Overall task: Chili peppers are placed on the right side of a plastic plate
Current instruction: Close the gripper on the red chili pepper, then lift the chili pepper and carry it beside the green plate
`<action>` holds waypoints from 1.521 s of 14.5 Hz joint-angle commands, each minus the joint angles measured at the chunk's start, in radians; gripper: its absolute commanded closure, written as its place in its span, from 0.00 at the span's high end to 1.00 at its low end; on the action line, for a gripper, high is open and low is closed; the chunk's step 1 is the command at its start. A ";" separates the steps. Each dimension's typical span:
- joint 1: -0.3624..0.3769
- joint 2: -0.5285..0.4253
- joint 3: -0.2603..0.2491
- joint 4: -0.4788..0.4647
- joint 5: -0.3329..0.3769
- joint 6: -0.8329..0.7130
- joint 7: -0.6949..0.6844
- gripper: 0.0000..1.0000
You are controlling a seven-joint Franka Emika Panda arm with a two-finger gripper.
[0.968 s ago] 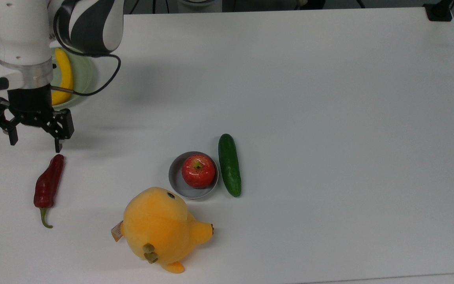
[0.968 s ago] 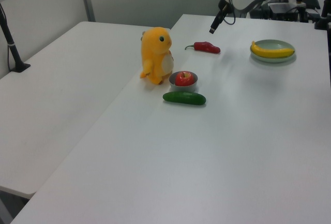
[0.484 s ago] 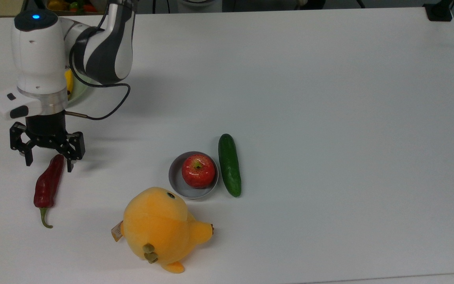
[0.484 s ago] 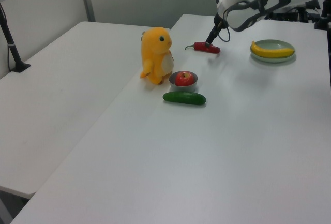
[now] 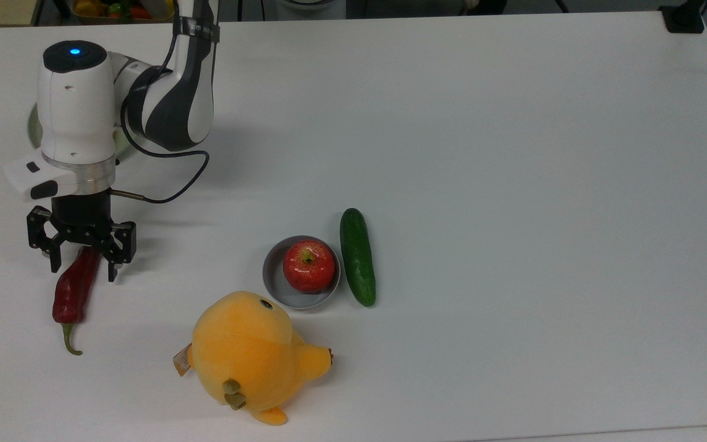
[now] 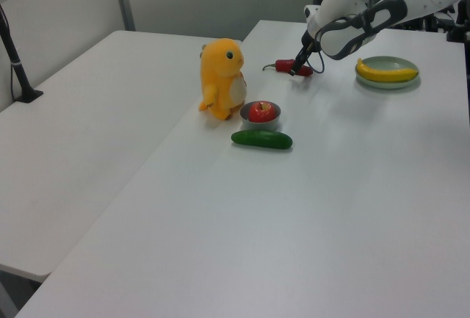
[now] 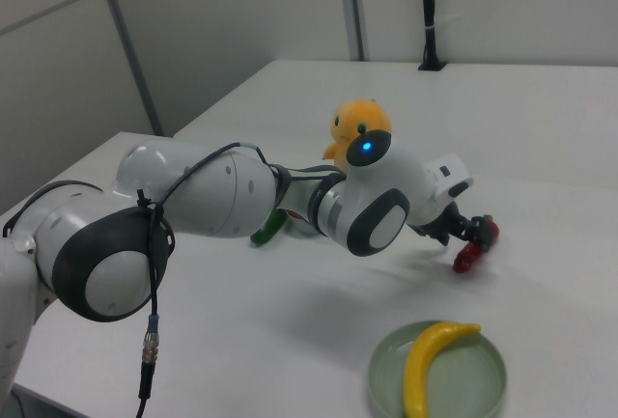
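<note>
White table [image 5: 513, 153] holds the chili pepper [image 5: 74, 285] at eight o'clock. Over its top end the gripper [image 5: 82, 270] is spread wide. Plastic plate [image 6: 387, 68] holds a banana [image 6: 385, 74].

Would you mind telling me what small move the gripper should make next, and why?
Probably close the fingers. In the top view the open gripper straddles the upper end of the chili pepper, which lies flat on the table, one finger on each side.

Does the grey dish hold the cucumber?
No, the grey dish holds a red apple; the cucumber lies on the table beside it.
</note>
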 commanded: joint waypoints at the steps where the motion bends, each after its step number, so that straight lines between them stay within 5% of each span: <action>1: -0.002 0.011 0.006 0.016 0.019 0.015 -0.008 0.22; 3: -0.001 0.009 0.004 0.014 0.008 0.015 -0.016 0.01; 6: -0.004 -0.023 0.004 0.009 0.007 0.012 -0.015 0.00; 11: -0.004 -0.198 0.004 -0.133 0.013 -0.013 -0.008 0.00; 14: -0.051 -0.296 -0.003 -0.155 0.010 -0.169 -0.022 0.00; 16: -0.126 -0.371 -0.009 -0.158 0.011 -0.362 -0.193 0.00; 22: -0.234 -0.474 -0.130 -0.279 0.025 -0.490 -0.539 0.00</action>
